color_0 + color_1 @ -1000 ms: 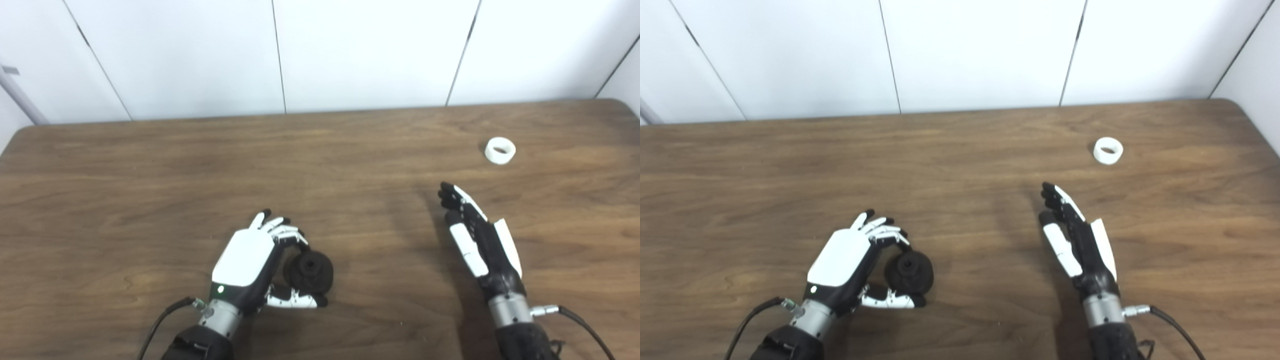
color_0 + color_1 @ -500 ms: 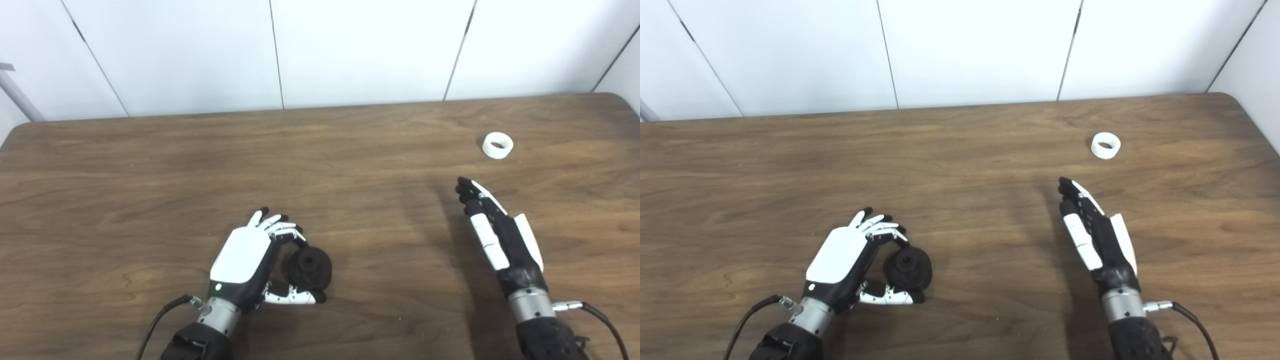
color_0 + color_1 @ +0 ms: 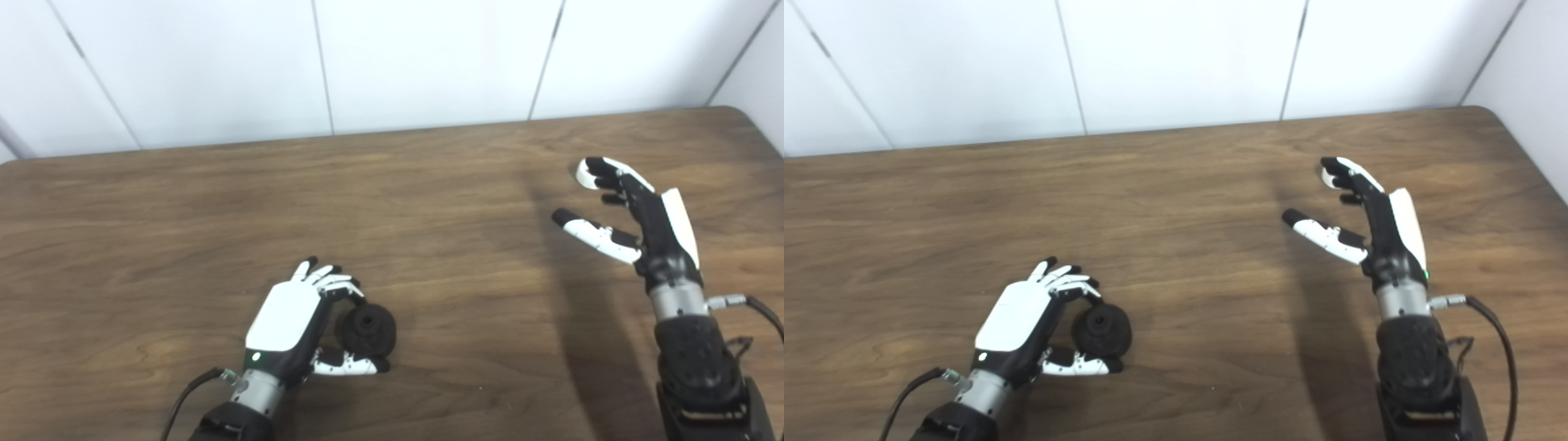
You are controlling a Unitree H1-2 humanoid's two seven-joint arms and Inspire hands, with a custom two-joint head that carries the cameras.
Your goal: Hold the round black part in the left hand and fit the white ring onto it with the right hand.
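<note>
The round black part rests on the wooden table near the front. My left hand is shut on it, with fingers curled over its far side and the thumb under its near side. Far to the right, my right hand hangs raised above the table, open, with the thumb spread wide from the fingers. The white ring lies under those fingertips. Only a white edge of it shows, and I cannot tell whether the fingers touch it.
A white panelled wall runs along the table's back edge. The table's rounded right corner is close behind the right hand. A cable trails from the right wrist.
My right hand has risen and reached forward to the ring, and its thumb has spread out. The left hand and black part kept still. The camera turned, shifting the picture left.
</note>
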